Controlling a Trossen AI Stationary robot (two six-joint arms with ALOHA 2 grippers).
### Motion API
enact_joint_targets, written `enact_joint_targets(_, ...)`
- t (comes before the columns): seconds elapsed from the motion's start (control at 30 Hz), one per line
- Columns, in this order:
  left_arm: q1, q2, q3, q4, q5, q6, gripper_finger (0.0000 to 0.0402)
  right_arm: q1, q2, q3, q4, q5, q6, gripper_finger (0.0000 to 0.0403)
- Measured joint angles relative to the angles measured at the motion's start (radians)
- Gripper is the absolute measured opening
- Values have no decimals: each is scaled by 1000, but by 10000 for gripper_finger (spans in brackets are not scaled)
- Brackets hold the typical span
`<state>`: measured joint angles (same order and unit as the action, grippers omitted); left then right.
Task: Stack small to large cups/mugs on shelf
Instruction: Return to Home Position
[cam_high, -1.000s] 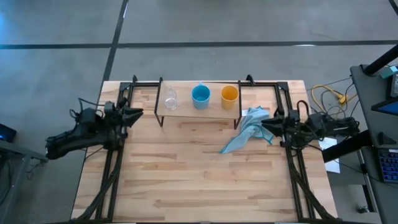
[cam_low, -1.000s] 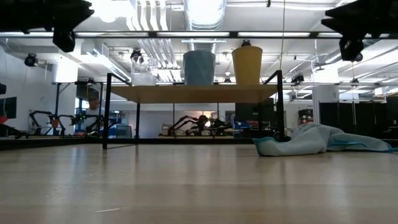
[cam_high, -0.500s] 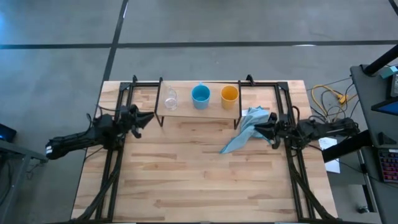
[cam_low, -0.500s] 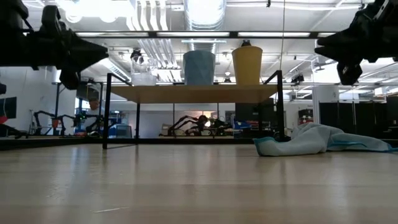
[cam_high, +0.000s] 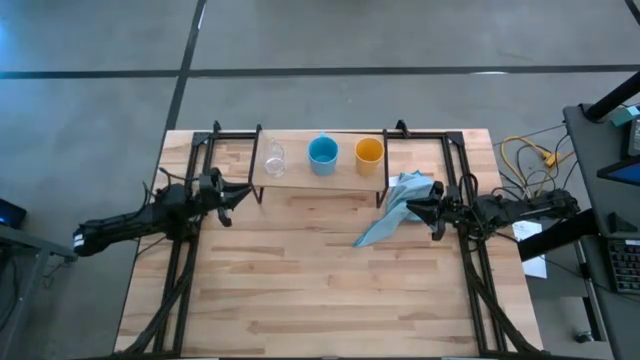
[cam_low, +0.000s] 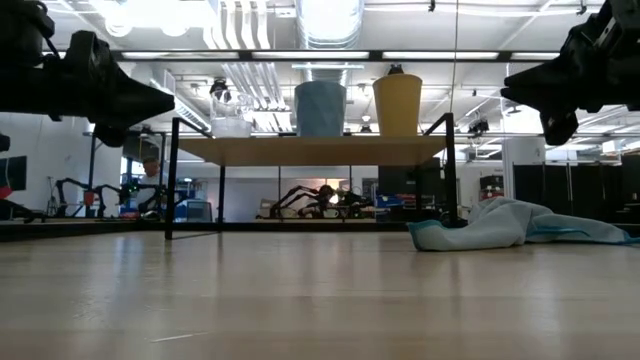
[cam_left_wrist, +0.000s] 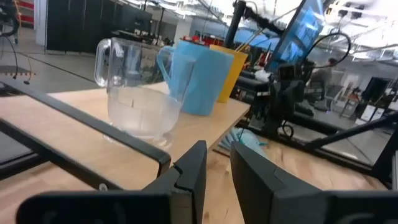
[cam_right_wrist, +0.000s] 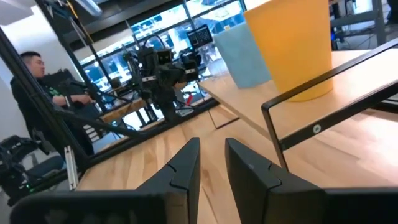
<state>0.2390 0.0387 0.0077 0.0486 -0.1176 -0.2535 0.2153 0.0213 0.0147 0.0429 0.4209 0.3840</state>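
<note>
1. On the shelf (cam_high: 345, 171) at the far side of the bench (cam_high: 320, 290), three cups stand upright in a row, apart from one another and not nested.
2. Nearest the left arm is the clear glass mug (cam_high: 274, 158). The light blue cup (cam_high: 322, 154) is in the middle and the yellow-orange cup (cam_high: 369, 151) is nearest the right arm.
3. From above, the blue and yellow cups' open mouths show only their own inner walls. The glass shows the board through it.
4. The left claw (cam_high: 240, 190) hovers above the bench just off the shelf's glass end. Its fingers (cam_left_wrist: 189, 171) are drawn close with a slim gap and grip nothing.
5. The right claw (cam_high: 412, 208) hovers off the shelf's other end, over the edge of a crumpled light blue cloth (cam_high: 395, 208) lying on the bench. Its fingers (cam_right_wrist: 183, 168) are likewise nearly together and grip nothing.
6. From bench height the glass mug is hard to pick out against the bright room, and both arms are cut off by the picture's top edge.
7. Past the left claw, the yellow-orange cup is mostly hidden behind the blue one.
8. Past the right claw, the blue cup is partly behind the yellow one and the glass cannot be made out.
9. Beyond the bench in that view, a seated person (cam_right_wrist: 28, 68) shows.
</note>
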Motion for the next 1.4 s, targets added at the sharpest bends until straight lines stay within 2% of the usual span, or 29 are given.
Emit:
enact_joint_targets(1.07,0,11,-3,-5,1,3,59,0,23,0,-1,-1,8,79)
enact_joint_targets(1.4,0,12,-3,-5,1,3,59,0,23,0,-1,-1,9,69)
